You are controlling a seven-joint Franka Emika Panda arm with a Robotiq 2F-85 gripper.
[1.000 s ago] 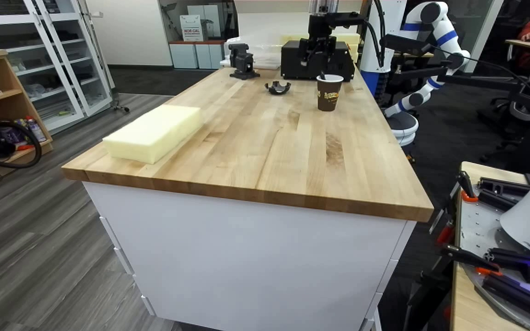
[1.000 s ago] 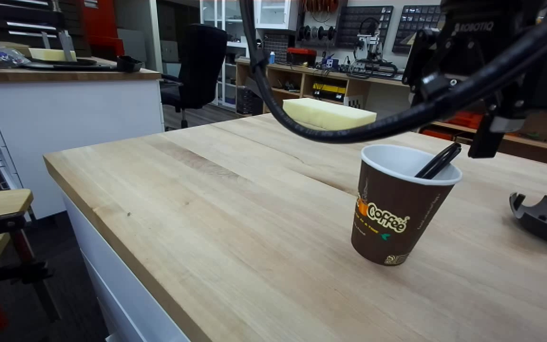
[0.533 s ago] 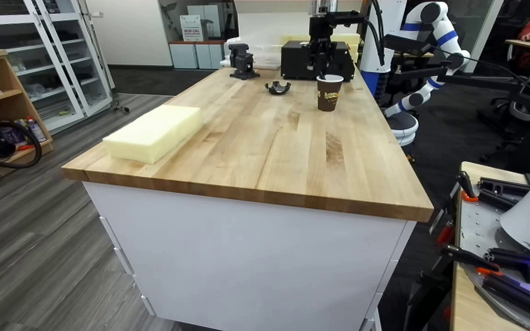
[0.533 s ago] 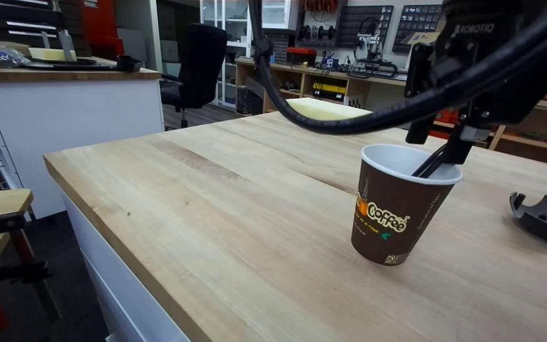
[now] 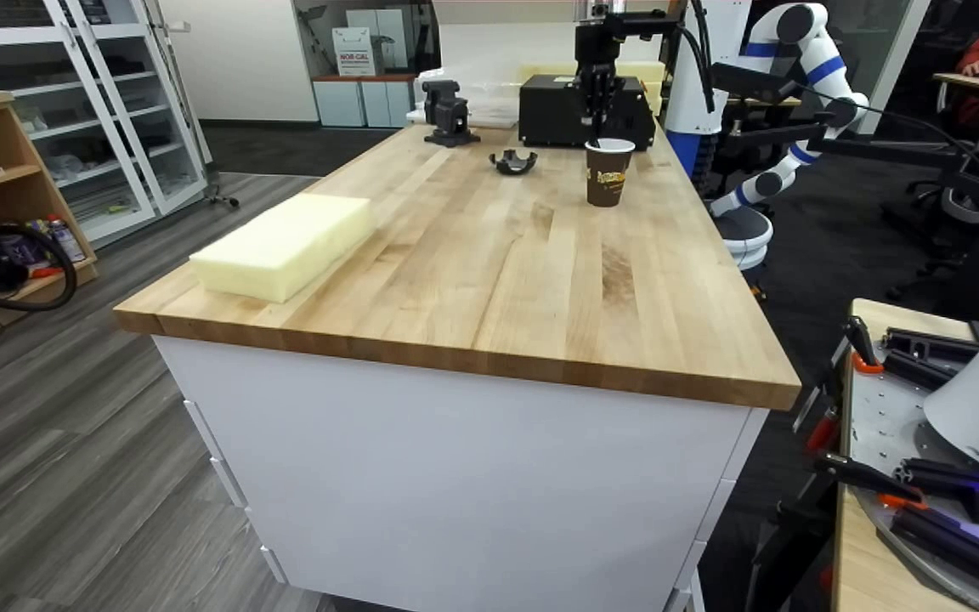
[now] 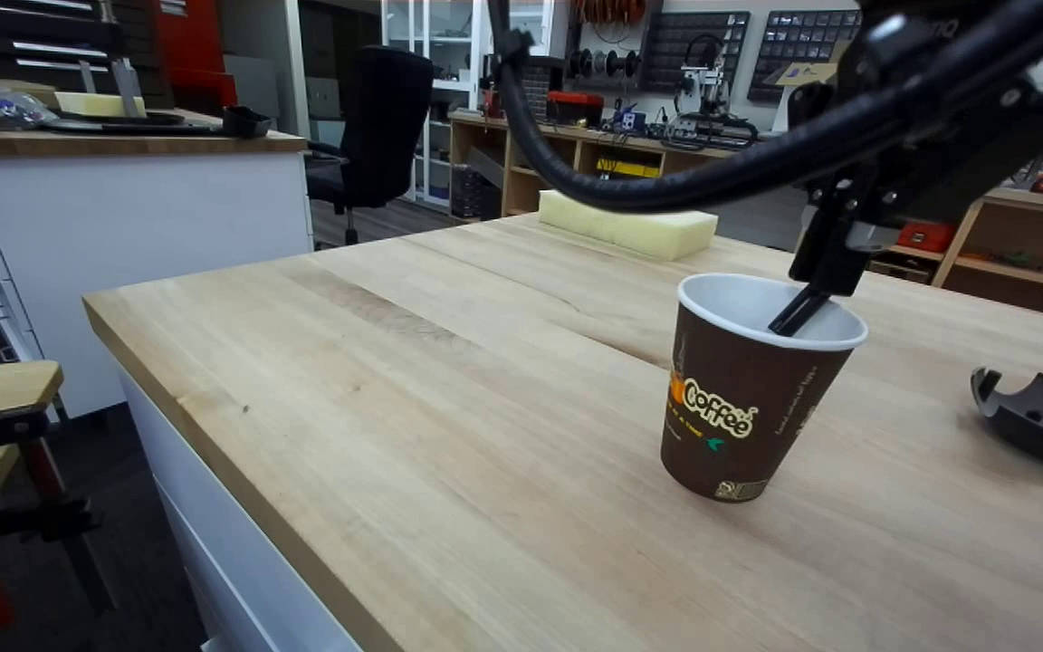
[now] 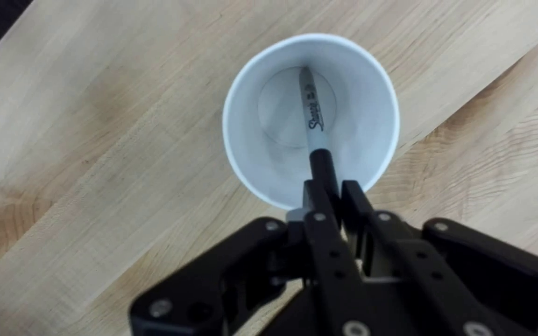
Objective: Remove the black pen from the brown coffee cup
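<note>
1. One pen (image 6: 798, 312) leans right inside one cup (image 6: 746, 394) in an exterior view; in the wrist view its grey end is low within and its black end passes over the rim.
2. The hand (image 7: 332, 189) is narrow, its fingers holding the pen by the black part, just by the right side of the rim.
3. Reaching and gripping look done. Left to do, I judge: open the fingers and let go of the pen, with the hand still at the cup.
4. The cup stands on the surface (image 6: 485, 435); whether the pen touches its floor cannot be told.
5. Writing on the pen reads "Sharpie"; the cup says "Coffee" in pale letters, with finer print too small to read.
6. In an exterior view, a box (image 5: 355, 47) far beyond the surface, left of the hand, reads "NOR-CAL".
</note>
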